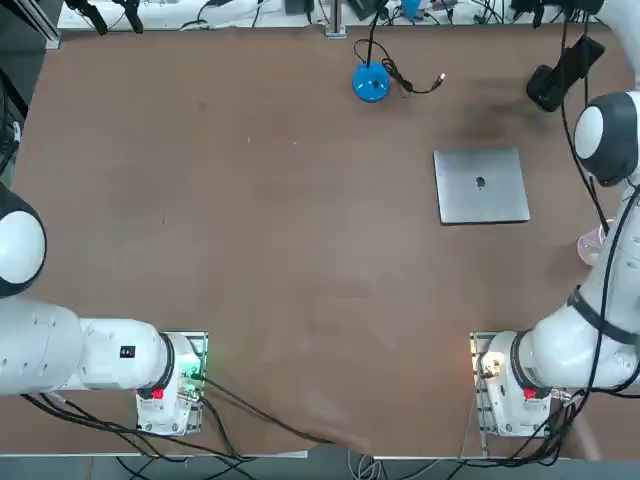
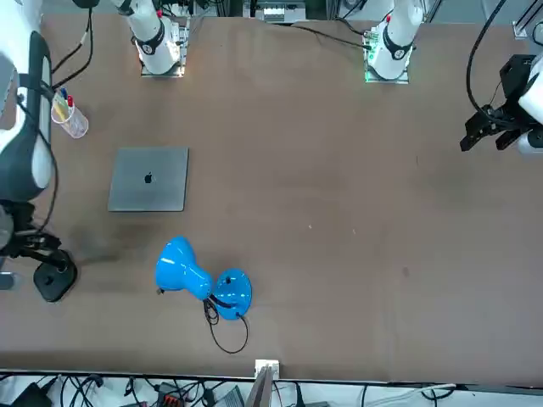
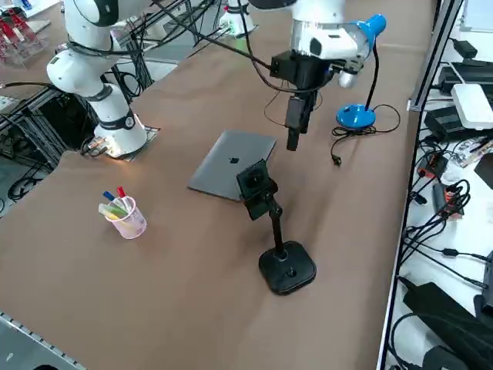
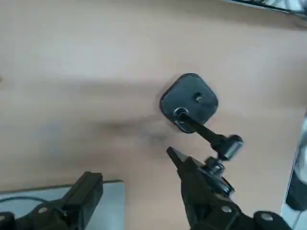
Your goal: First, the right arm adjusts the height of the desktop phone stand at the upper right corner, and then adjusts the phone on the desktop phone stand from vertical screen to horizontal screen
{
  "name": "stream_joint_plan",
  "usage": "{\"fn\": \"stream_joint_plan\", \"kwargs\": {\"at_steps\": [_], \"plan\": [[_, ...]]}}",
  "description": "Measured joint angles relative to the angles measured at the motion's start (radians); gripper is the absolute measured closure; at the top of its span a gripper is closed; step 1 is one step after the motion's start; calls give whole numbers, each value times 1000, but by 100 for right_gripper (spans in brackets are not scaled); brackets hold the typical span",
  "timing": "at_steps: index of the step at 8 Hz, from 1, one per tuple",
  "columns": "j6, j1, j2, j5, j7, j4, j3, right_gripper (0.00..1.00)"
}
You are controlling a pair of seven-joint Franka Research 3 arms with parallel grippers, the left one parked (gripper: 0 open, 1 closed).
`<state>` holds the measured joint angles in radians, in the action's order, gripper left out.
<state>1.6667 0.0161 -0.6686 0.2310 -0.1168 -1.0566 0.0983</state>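
Standing near the table's far right corner, the desktop phone stand rests on its rounded black base, its thin stem rising to a tilted black clamp. No phone sits in that clamp. The right gripper hangs above the table close by the stand, its two fingers released and spread wide apart with nothing between them; in the right wrist view, one finger overlaps part of the clamp, and contact cannot be told. The right arm stretches out over the table's right side. Nearer the arm bases and to the left of the stand lies a closed silver MacBook. Nearer the right arm's base stands a clear pinkish pen cup holding several pens. Well left of the stand, near the far edge, is a blue gooseneck desk lamp, a black cable looped beside its round base.
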Motion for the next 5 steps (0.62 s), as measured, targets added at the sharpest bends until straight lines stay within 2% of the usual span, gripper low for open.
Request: {"fn": "stream_joint_plan", "kwargs": {"at_steps": [1,3,5], "plan": [[0,12,-16,40,-63,-14,-2,0],[16,47,-80,213,-209,-28,-7,0],[37,73,-161,340,-306,-29,-7,0]]}}
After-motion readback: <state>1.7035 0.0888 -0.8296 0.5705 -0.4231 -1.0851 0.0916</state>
